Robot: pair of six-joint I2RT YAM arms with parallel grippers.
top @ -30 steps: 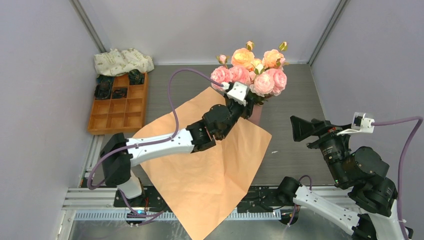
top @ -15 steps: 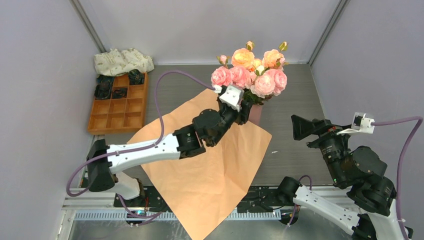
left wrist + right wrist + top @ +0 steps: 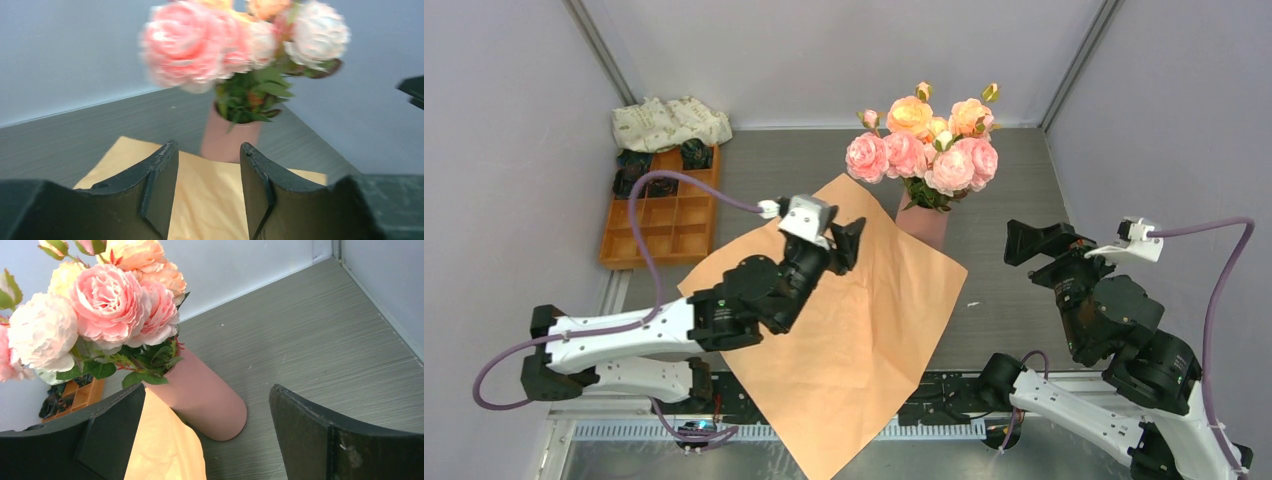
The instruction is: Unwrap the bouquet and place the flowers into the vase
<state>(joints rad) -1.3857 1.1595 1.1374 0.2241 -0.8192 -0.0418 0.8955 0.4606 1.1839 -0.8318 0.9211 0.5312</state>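
Okay: pink and peach roses point(image 3: 924, 140) sit in the tall salmon-pink matte vase point(image 3: 922, 225) on the grey counter point(image 3: 1009, 185); they look light and the blooms crushable, so grip below the heads. Left pincer point(image 3: 849, 240) hovers high over the flat orange paper point(image 3: 854, 340), jaws apart, empty. Right pincer point(image 3: 1027, 241) is raised right of the vase, spread wide, empty.

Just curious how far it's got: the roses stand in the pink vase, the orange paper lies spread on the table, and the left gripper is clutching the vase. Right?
Not quite. The left gripper holds nothing: in the left wrist view its jaws stand open and empty above the orange paper, short of the vase. The roses do stand in it.
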